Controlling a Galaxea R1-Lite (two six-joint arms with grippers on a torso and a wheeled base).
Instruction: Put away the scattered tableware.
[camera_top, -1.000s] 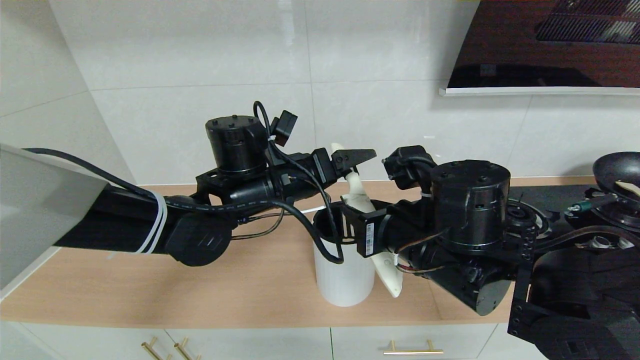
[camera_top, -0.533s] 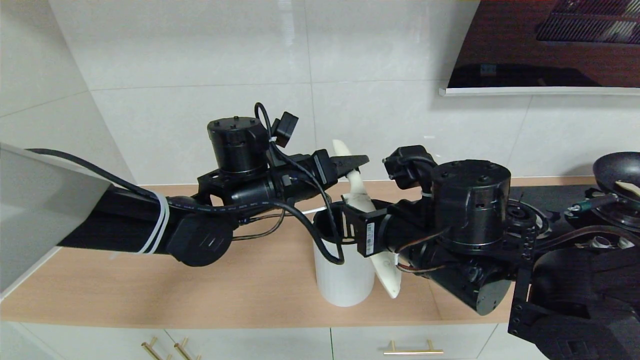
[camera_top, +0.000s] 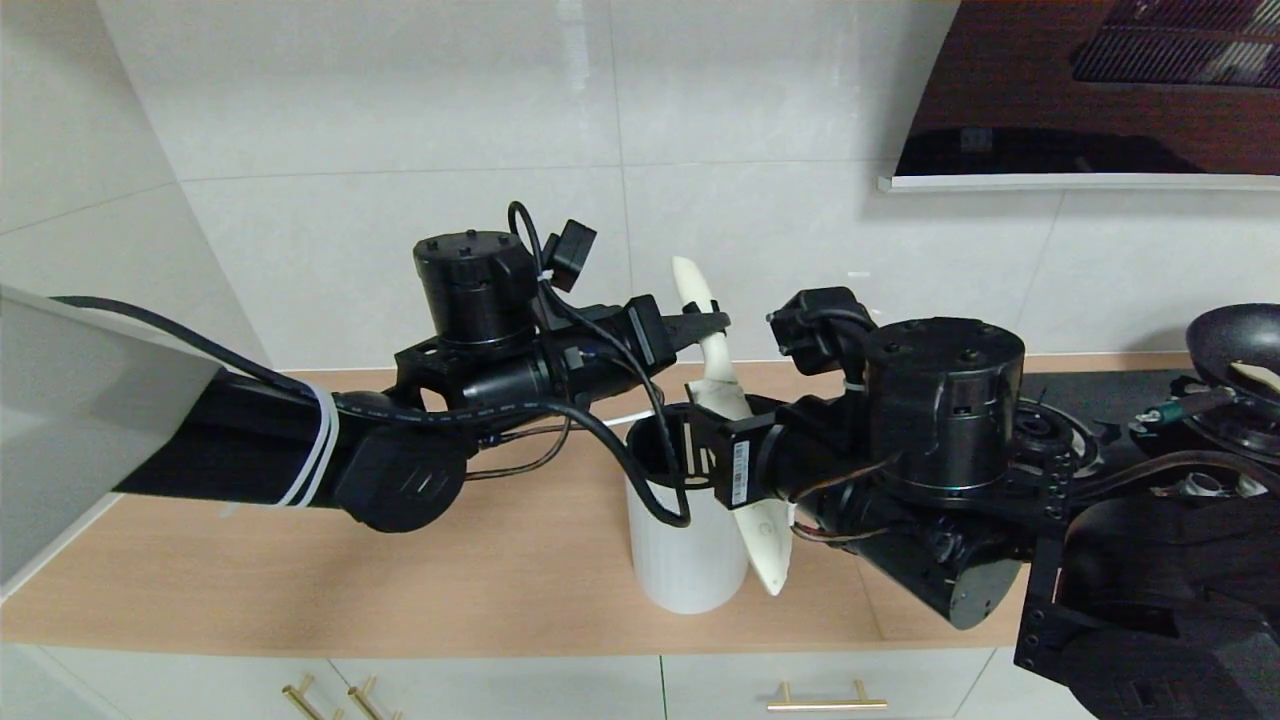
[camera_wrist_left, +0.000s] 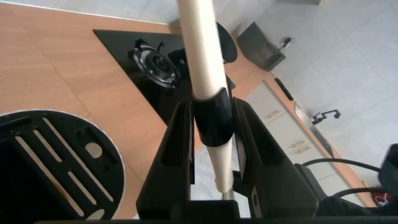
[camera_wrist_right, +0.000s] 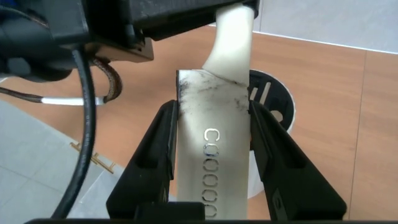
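The cream-white knife (camera_top: 712, 360) hangs in the air above the table (camera_top: 400, 580), steeply tilted with its handle end up toward the tiled wall (camera_top: 400, 120) and its blade end down, outside and just beside the right wall of the white utensil holder (camera_top: 685, 560); the left gripper (camera_top: 705, 325) has its jaws clenched on the round handle, and the right gripper (camera_top: 735, 460) has its jaws clamped across the width of the flat slotted blade; the knife looks like light, stiff plastic with a smooth skin, so it should weigh little on either arm but may well slip or swivel in a pinch; the handle tapers and is rounded, which I judge the weaker hold, while the flat blade gives the right jaws two parallel edges and is probably the surer place; with both arms on one rigid piece, any disagreement between them would likely lever it loose; the holder is tall, narrow and probably light, so a sideways nudge could tip it, and its black slotted top (camera_wrist_left: 56, 162) offers only narrow openings, so the blade would need lifting above the rim and lining up; a black cable (camera_top: 650, 490) from the left arm droops over that rim; the hob (camera_wrist_left: 155, 62) lies near on the right, the wall close behind, and the table's front edge runs just before the holder; open wood lies to the left.
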